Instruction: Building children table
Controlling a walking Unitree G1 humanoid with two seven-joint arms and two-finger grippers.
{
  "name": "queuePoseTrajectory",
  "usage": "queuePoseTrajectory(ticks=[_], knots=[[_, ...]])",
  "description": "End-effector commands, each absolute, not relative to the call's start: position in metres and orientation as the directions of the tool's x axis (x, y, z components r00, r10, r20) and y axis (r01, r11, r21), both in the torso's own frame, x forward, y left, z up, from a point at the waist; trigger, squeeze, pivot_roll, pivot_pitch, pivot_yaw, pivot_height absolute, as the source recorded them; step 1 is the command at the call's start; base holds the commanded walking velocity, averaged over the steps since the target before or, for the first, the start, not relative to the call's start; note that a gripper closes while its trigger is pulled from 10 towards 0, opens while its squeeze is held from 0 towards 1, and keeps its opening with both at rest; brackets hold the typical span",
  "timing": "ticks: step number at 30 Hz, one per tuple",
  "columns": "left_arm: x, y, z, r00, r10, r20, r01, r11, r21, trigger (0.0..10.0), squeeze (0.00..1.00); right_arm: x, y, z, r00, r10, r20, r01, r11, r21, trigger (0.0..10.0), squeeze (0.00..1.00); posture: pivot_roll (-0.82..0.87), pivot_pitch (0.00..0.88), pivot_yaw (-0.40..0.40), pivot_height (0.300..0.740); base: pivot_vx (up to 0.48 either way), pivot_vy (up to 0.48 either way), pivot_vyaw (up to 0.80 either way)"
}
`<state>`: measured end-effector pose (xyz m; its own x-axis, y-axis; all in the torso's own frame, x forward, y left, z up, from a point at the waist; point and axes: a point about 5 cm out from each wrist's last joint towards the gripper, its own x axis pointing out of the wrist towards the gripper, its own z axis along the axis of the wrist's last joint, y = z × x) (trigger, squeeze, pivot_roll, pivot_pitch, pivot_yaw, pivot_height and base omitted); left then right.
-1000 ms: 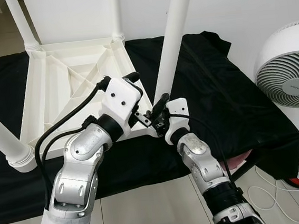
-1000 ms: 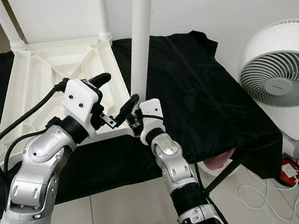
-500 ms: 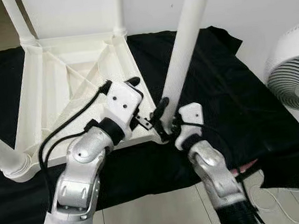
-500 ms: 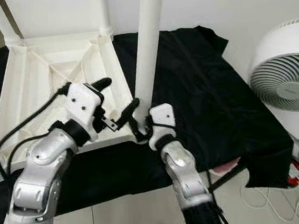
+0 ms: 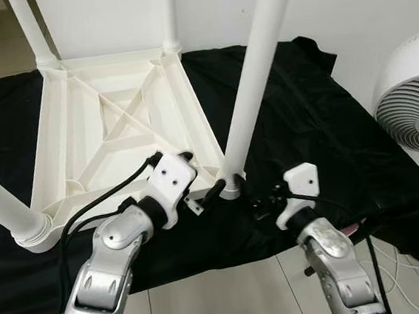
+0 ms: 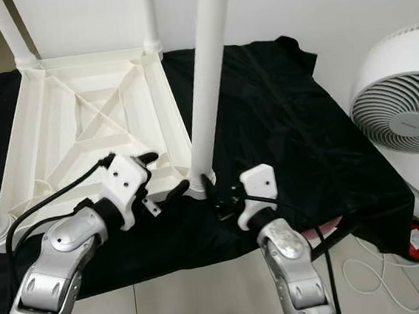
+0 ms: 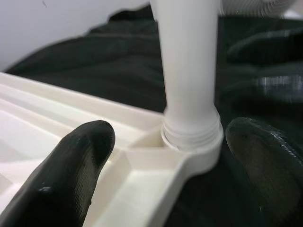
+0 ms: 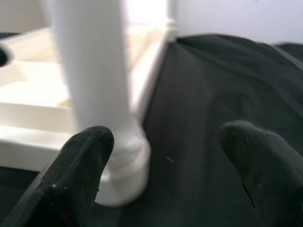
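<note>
We see the white children's table top (image 5: 110,129) lying upside down on a black cloth (image 5: 318,132), ribbed underside facing up; legs stand in its corners, long axes roughly vertical, pointing up away from the cloth. The near-right leg (image 5: 251,86) sits in the socket at the top's near-right corner, by the cloth's front edge; it leans slightly to the right as it rises and runs out of the top of the head views. The near-left leg (image 5: 2,203) stands at the near-left corner; two more rise from the far corners, far-left leg (image 5: 30,29) and far-right leg (image 5: 168,16).

Left gripper (image 5: 207,194) is released, fingers spread, just left of the near-right leg's base; in the left wrist view its fingers (image 7: 66,165) flank the socket collar without touching it. Right gripper (image 5: 262,205) is also released, low over the cloth just right of the same base; fingers (image 8: 80,165) wide apart, leg off to the left, not between them.

A white fan (image 5: 412,104) stands off the cloth's right edge.
</note>
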<state>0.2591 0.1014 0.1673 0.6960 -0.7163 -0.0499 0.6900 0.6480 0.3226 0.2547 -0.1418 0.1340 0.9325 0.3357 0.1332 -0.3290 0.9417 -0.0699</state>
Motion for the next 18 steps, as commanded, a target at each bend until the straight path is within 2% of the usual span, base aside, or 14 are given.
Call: queuePoseTrajectory(ticks=[1,4,5,9,18], knots=[[0.258,0.104,0.159,0.67,-0.737,-0.087,0.715,0.61,0.342,10.0,0.0,0.252,-0.147,0.134,0.941,0.314,0.127,-0.309,0.949,-0.065,10.0,0.0,-0.07,0.106,-0.001,0.74,0.0,0.0,0.0],[0.259,0.106,0.156,0.668,-0.737,-0.1,0.717,0.603,0.35,10.0,0.0,0.251,-0.148,0.134,0.942,0.311,0.124,-0.305,0.95,-0.062,10.0,0.0,-0.07,0.106,-0.001,0.74,0.0,0.0,0.0],[0.263,0.116,0.144,0.68,-0.717,-0.154,0.716,0.603,0.352,10.0,0.0,0.25,-0.148,0.134,0.946,0.299,0.124,-0.293,0.954,-0.059,10.0,0.0,-0.08,0.107,0.015,0.74,0.0,0.0,0.0],[0.272,0.128,0.134,0.712,-0.674,-0.2,0.691,0.618,0.375,10.0,0.0,0.25,-0.149,0.134,0.951,0.284,0.126,-0.279,0.959,-0.054,10.0,0.0,-0.08,0.106,0.022,0.74,0.0,0.0,0.0],[0.283,0.146,0.123,0.74,-0.622,-0.256,0.666,0.623,0.41,10.0,0.0,0.253,-0.15,0.135,0.954,0.27,0.132,-0.265,0.963,-0.057,10.0,0.0,-0.08,0.1,0.034,0.74,0.0,0.0,0.0]])
